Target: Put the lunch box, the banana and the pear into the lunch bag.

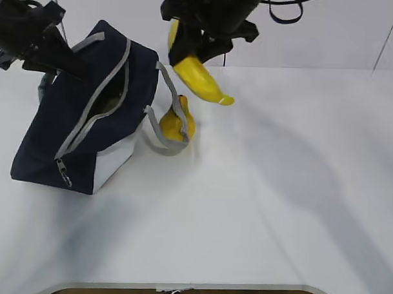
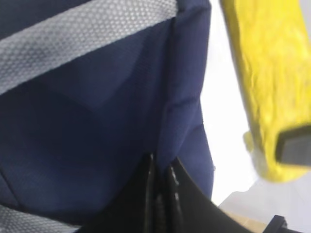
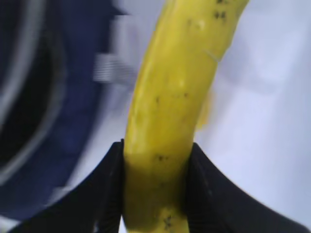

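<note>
**Banana aloft, bag next**

Exterior view: your right gripper (image 1: 194, 53) carries the banana (image 1: 200, 79) over the tabletop's (image 1: 279, 188) far edge; next, swing it left over the lunch bag's (image 1: 87, 124) unzipped slot. The mottled pear (image 1: 178, 125) sits against its grey handle.

Left wrist view: your left gripper's fingers (image 2: 146, 204) pinch navy fabric.

Right wrist view: fingers (image 3: 112, 189) clamp smooth, speckled peel.

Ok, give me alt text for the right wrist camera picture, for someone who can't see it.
A black gripper clamps a speckled yellow banana between its two fingers, held above a white table. A blurred navy lunch bag with a grey zipper fills the left side.
</note>
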Robot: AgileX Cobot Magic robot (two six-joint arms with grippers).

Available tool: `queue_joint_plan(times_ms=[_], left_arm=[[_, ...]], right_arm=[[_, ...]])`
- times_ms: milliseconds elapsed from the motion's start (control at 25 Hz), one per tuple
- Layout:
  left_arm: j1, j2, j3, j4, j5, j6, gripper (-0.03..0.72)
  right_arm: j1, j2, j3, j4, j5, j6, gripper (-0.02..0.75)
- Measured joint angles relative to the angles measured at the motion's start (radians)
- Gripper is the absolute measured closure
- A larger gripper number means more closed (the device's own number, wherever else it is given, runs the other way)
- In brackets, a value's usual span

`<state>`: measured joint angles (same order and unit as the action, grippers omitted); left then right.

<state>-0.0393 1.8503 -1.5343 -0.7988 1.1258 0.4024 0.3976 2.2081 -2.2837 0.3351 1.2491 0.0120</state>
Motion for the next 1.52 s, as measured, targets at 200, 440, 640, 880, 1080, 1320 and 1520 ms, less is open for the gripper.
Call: queue_joint_plan(times_ms=[200,440,640,880,1080,1320,1520], left_arm=[[0.000,0.000,0.000,-0.073,0.002,0.020,0.684],[0.000,0.001,0.000,-0.112,0.002,0.021,0.684],[0.000,0.002,0.000,-0.170,0.000,0.034,0.684],[0.000,0.002,0.000,-0.231,-0.001,0.049,0.685],[0.000,0.003,0.000,-0.235,-0.001,0.049,0.685],[0.000,0.003,0.000,-0.235,-0.001,0.051,0.685],[0.000,0.003,0.000,-0.239,0.001,0.053,0.685]], right_arm=[[0.006,0.009,0.000,0.242,0.002,-0.065,0.467],[0.032,0.013,0.000,0.320,0.002,-0.115,0.467],[0.034,0.046,0.000,0.315,0.002,-0.124,0.467],[0.034,0.116,0.000,0.294,0.000,-0.126,0.467],[0.034,0.123,0.000,0.354,-0.002,-0.120,0.466],[0.034,0.123,0.000,0.387,-0.051,-0.108,0.411],[0.034,0.123,0.000,0.417,-0.075,-0.097,0.293]])
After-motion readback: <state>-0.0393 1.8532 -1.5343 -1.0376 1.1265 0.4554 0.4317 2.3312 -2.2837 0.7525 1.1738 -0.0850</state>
